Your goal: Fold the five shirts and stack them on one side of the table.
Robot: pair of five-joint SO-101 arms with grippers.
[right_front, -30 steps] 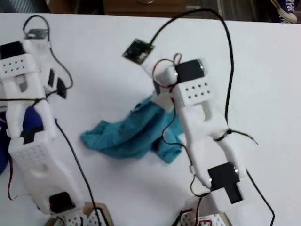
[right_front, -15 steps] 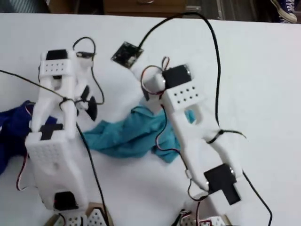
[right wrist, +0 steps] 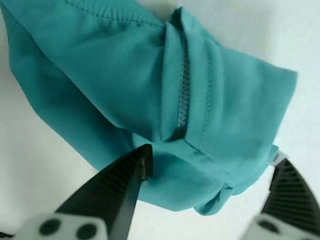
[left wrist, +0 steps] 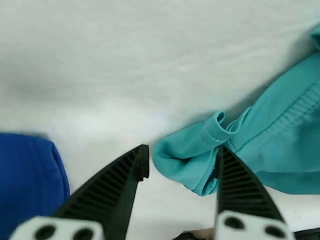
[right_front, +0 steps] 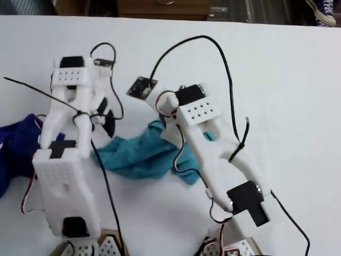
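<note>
Both jaws spread: our left gripper point(left wrist: 182, 156) has swung in to the edge of the crumpled teal shirt point(right_front: 136, 156) mid-table, our right gripper point(right wrist: 212, 165) hovering above it; we judge folding barely begun.

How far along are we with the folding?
Nothing looks folded yet. The teal shirt lies crumpled mid-table, the blue shirt bunched beside the left arm. Left claw and right claw are open at the teal shirt, neither gripping. All folding and stacking remains.
</note>
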